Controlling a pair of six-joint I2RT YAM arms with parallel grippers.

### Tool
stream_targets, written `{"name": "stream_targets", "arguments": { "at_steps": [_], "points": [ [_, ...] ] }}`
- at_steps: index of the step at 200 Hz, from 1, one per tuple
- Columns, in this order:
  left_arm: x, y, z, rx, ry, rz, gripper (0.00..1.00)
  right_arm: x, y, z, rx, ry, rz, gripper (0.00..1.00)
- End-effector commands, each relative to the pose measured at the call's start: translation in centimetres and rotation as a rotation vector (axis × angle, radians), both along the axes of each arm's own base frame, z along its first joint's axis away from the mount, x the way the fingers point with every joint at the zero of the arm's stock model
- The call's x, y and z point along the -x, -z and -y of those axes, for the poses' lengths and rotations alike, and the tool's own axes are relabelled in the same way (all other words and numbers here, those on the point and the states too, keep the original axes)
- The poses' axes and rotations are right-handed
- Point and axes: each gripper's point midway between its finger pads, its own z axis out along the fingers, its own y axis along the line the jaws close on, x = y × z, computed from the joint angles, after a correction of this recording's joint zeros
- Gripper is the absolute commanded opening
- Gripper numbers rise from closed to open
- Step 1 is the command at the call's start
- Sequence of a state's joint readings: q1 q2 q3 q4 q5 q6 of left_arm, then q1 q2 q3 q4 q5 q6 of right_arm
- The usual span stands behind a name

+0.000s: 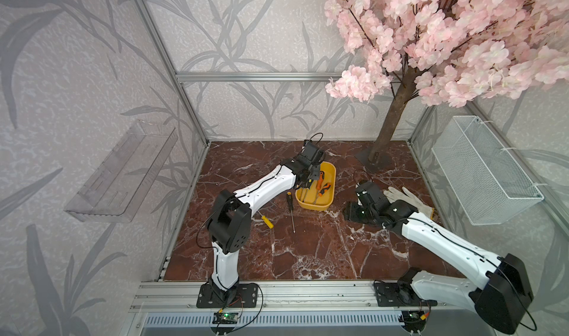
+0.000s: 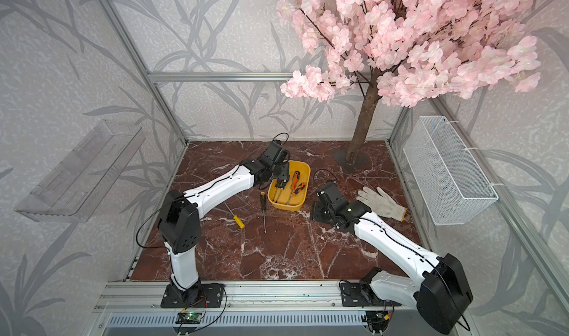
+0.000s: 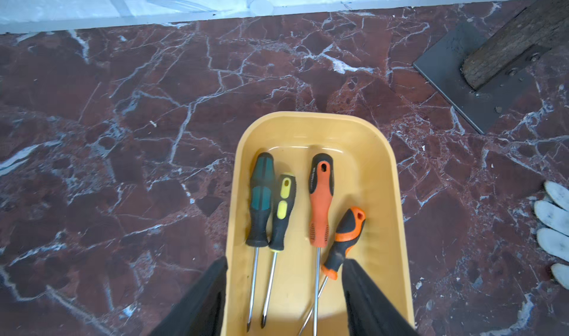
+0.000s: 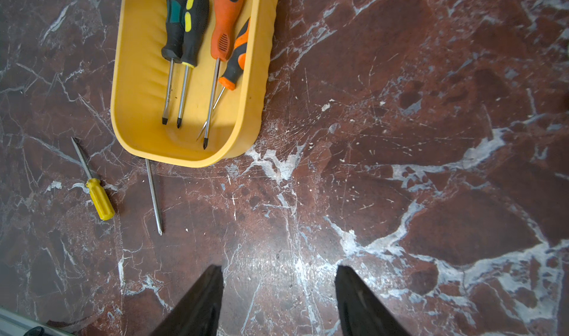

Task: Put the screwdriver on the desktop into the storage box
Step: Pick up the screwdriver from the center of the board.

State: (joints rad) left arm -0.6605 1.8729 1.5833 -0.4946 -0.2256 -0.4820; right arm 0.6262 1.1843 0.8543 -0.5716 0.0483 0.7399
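The yellow storage box (image 1: 311,205) sits on the red-brown marble desktop (image 1: 308,251) and holds several screwdrivers lying side by side (image 3: 320,202). My left gripper (image 3: 284,262) hovers open over the box's near end, with shafts lying in the box beneath its jaws and nothing held. A short orange-black screwdriver (image 3: 345,242) lies close to one fingertip. On the desktop left of the box lie a yellow-handled screwdriver (image 1: 267,221) and a long black-handled screwdriver (image 1: 289,200). My right gripper (image 4: 278,269) stands open over bare marble, right of the box.
A white work glove (image 1: 406,199) lies behind the right arm. The tree's metal foot plate (image 1: 372,160) stands at the back. A white wire basket (image 1: 483,171) hangs on the right wall and a clear tray (image 1: 123,171) on the left wall.
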Motion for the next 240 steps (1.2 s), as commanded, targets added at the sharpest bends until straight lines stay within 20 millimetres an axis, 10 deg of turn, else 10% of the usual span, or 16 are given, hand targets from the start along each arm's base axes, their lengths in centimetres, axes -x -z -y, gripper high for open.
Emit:
{"name": "stream_targets", "arguments": {
  "at_steps": [1, 121, 240],
  "points": [
    [0.9, 0.0, -1.6, 0.06, -0.061, -0.013, 0.65, -1.3, -1.6, -1.1, -0.025, -0.027, 0.042, 0.64],
    [6.4, 4.3, -8.5, 0.115, -0.227, -0.111, 0.79, -1.9, -1.1, -2.9, -0.066, -0.076, 0.02, 0.65],
    [8.8, 12.2, -9.1, 0.104, -0.276, -0.275, 0.63, -1.4, 0.0, -2.7, -0.067, -0.057, -0.014, 0.63]
  ]
}}
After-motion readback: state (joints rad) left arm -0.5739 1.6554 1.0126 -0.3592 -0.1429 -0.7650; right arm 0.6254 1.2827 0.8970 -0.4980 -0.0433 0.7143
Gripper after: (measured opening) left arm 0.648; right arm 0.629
